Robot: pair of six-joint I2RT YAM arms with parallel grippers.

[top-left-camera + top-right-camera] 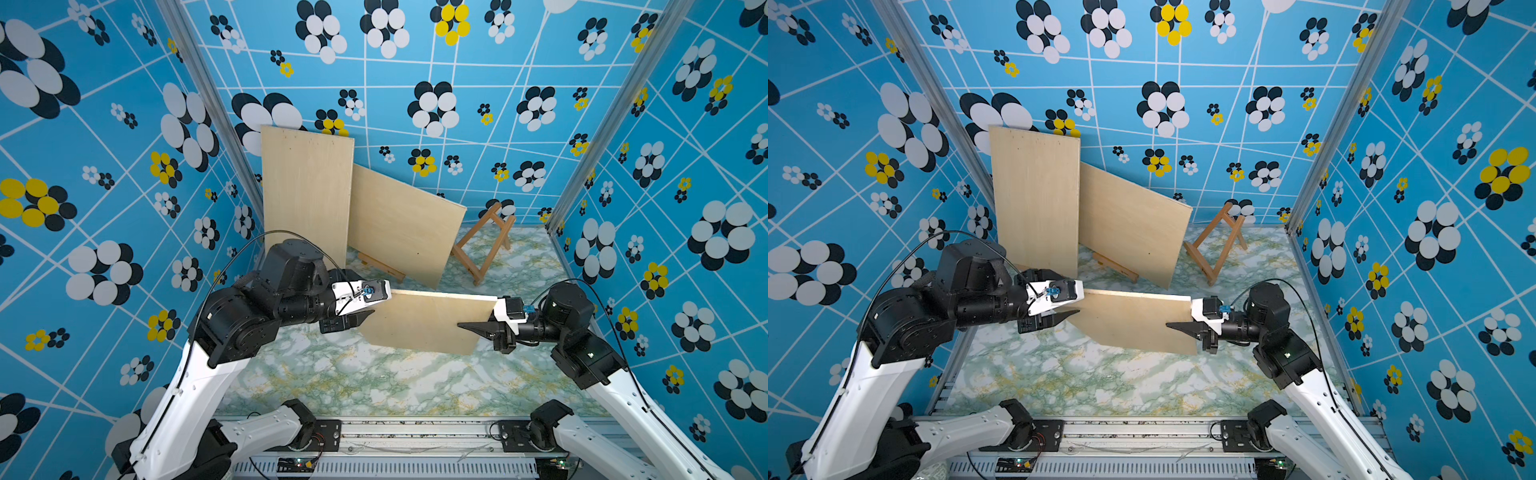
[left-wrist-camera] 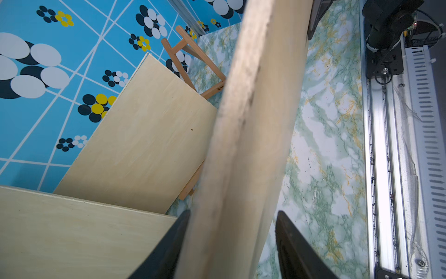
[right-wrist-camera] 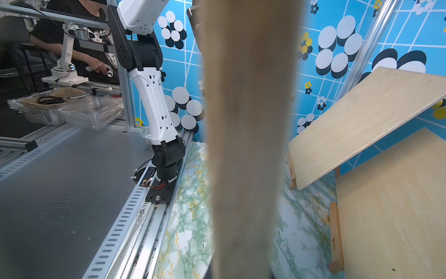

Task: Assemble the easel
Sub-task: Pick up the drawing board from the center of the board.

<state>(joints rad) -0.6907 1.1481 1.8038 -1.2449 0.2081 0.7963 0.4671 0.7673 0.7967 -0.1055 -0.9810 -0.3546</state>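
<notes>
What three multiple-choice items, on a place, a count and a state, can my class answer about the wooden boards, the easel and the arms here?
1. Where does the bare easel stand?
A. Back right corner
B. Front, by the rail
C. Flat at the table's middle

2. How many wooden boards show?
A. Two
B. Three
C. Five

3. What is the right gripper doing?
A. Hanging open, empty
B. Shut on a board's edge
C. Gripping the easel

Key:
1 A: it stands upright near the back wall, on the right.
2 B: a tall board and a tilted board stand at the back, and the held board is between the arms in front.
3 B: its jaws pinch the held board's right edge.
</notes>
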